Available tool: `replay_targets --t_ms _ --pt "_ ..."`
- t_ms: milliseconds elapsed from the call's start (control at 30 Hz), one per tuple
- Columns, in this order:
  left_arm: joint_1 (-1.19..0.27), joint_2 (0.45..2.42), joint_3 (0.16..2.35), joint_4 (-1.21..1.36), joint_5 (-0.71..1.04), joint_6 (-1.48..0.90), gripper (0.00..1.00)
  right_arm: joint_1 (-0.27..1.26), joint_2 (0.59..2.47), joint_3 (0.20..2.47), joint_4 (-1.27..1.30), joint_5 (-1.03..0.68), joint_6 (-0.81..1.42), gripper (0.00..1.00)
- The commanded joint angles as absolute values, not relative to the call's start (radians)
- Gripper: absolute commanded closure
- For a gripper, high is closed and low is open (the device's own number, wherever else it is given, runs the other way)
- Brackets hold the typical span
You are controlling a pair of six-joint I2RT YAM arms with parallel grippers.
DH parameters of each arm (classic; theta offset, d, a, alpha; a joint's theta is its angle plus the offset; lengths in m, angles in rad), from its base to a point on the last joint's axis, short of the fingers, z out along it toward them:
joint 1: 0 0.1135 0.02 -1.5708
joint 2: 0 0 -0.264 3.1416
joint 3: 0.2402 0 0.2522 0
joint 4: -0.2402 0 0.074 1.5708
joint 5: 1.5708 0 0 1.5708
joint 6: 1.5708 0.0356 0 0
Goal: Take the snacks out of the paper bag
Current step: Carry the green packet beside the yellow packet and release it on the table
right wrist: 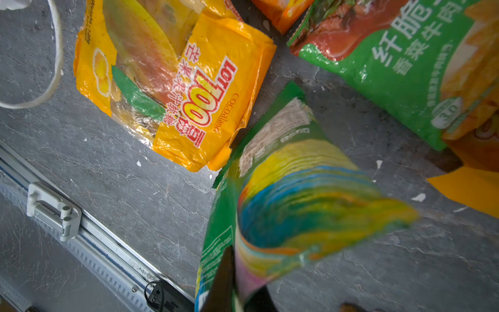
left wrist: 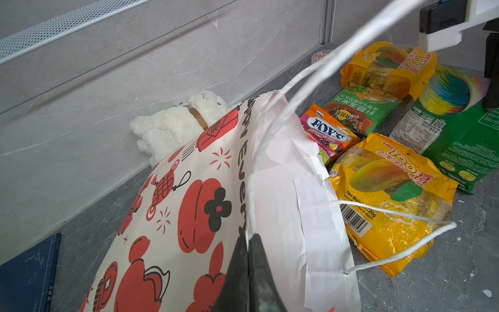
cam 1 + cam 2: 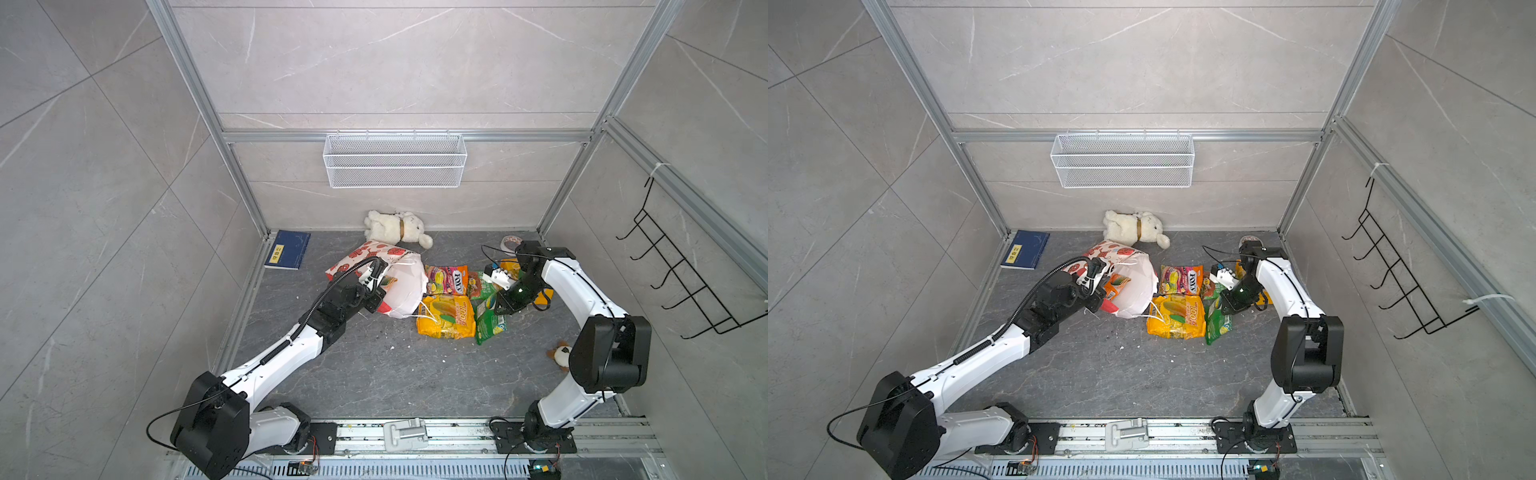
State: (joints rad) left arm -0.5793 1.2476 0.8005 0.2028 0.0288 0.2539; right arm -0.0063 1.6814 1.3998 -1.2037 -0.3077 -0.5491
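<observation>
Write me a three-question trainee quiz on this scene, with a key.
1. True or false: the FOX'S packet and the yellow mango packet beside it lie outside the paper bag.
2. Fill in: the left gripper is shut on the ___.
3. Which packet sits between the right gripper's jaws? A: yellow mango packet. B: green rainbow-print packet. C: FOX'S packet.
Key: 1 true; 2 paper bag; 3 B.
</observation>
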Motion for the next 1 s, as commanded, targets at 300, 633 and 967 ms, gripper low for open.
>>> replay_targets --t_ms 300,633,967 --pt "-0.579 1.206 0.798 0.235 0.044 0.233 1.00 -0.013 1.697 1.397 -1.204 -0.223 -0.506 0.78" --pt "-0.577 1.208 0.802 0.231 0.032 0.238 1.00 -0.017 1.726 1.422 -1.213 -0.096 -0.467 0.80" --pt "-0.578 1.219 0.801 0.232 0.026 0.245 1.00 -0.019 1.794 1.433 -1.196 -0.055 -0.457 0.82"
